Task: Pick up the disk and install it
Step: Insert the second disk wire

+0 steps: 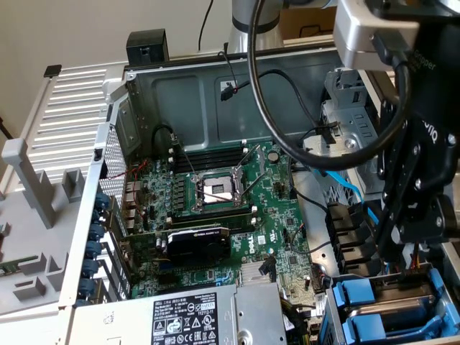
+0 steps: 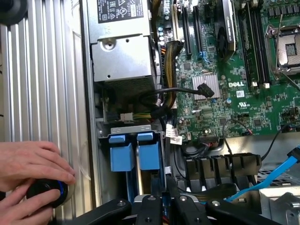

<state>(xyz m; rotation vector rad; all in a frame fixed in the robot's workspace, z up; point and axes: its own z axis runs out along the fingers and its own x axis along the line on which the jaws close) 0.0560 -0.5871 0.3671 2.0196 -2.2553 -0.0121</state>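
Black linked end effector (image 1: 420,215) with round pivot screws, silver wrist block, looping black cable (image 1: 287,136)

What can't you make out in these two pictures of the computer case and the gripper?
- Gripper: in the wrist view the picture's edge cuts off its fingertips, so what they touch is hidden.
- Disk: in the exterior view the gripper's black linkage covers its upper part; no label visible.
- Power supply label: print too small to read.
- Black knob: a person's hands cover most of it.

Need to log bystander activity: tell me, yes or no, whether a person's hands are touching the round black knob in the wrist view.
Yes, two hands rest on the round black knob beside the ribbed silver metal panel.
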